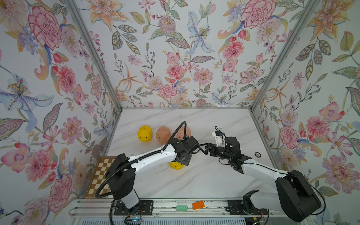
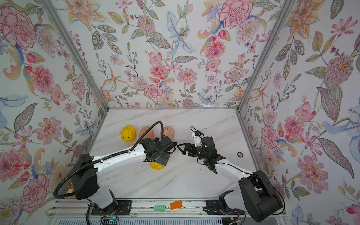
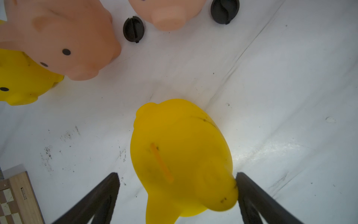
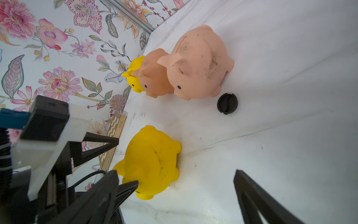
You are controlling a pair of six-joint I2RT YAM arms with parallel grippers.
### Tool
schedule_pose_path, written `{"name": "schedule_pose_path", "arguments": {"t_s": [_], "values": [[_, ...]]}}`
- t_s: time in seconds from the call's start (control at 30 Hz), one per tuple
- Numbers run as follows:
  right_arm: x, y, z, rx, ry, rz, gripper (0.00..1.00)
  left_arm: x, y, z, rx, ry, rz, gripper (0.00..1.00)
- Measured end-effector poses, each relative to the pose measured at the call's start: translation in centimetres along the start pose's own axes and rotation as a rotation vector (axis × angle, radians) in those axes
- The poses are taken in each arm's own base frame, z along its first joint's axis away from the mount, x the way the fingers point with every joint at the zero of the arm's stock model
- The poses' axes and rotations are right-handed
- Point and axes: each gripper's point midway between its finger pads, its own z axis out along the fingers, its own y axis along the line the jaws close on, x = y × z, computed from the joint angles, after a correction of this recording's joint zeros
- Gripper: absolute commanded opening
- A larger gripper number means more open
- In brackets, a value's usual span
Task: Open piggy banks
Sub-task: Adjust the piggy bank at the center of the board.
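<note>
The left gripper (image 3: 176,174) hangs over the near yellow piggy bank (image 3: 180,155), its jaws spread to either side of the body. Neither finger (image 3: 251,194) touches the pig yet. This pig sits on the marble worktop (image 1: 214,175) with its coin slot facing up. Beyond it stand three more in a row: the far yellow piggy bank (image 1: 145,133), the middle peach-pink piggy bank (image 1: 163,134) and the end peach-pink piggy bank (image 1: 184,132). A first black plug (image 3: 133,29) and a second black plug (image 3: 224,11) lie between that row and the near yellow pig. Just beside this pig, on the side away from the chessboard (image 1: 101,175), the right gripper (image 2: 180,149) hovers with its jaws spread wide.
</note>
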Motion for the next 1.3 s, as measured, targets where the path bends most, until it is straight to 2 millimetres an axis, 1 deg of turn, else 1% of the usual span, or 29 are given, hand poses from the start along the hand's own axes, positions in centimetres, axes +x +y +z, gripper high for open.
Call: {"name": "schedule_pose_path", "arguments": {"t_s": [0.17,0.37,0.57,0.77,1.1,1.3], "values": [[0.0,0.0,0.0,-0.001,0.0,0.0,0.95,0.3,0.7,-0.9,0.001,-0.01,-0.004,0.95],[0.0,0.0,0.0,-0.001,0.0,0.0,0.95,1.4,2.0,-1.5,0.003,-0.015,-0.018,0.95],[0.0,0.0,0.0,-0.001,0.001,0.0,0.95,2.1,2.5,-1.3,0.024,0.002,-0.039,0.96],[0.1,0.0,0.1,0.0,0.003,0.001,0.95,3.1,2.6,-0.6,0.054,0.031,-0.058,0.98],[0.3,-0.3,0.3,0.005,0.021,-0.005,0.95,3.3,2.6,-0.2,0.046,0.045,-0.064,0.94],[0.6,-0.4,0.5,0.005,0.033,-0.006,0.95,4.0,3.3,0.6,0.027,0.073,-0.076,0.91]]}}
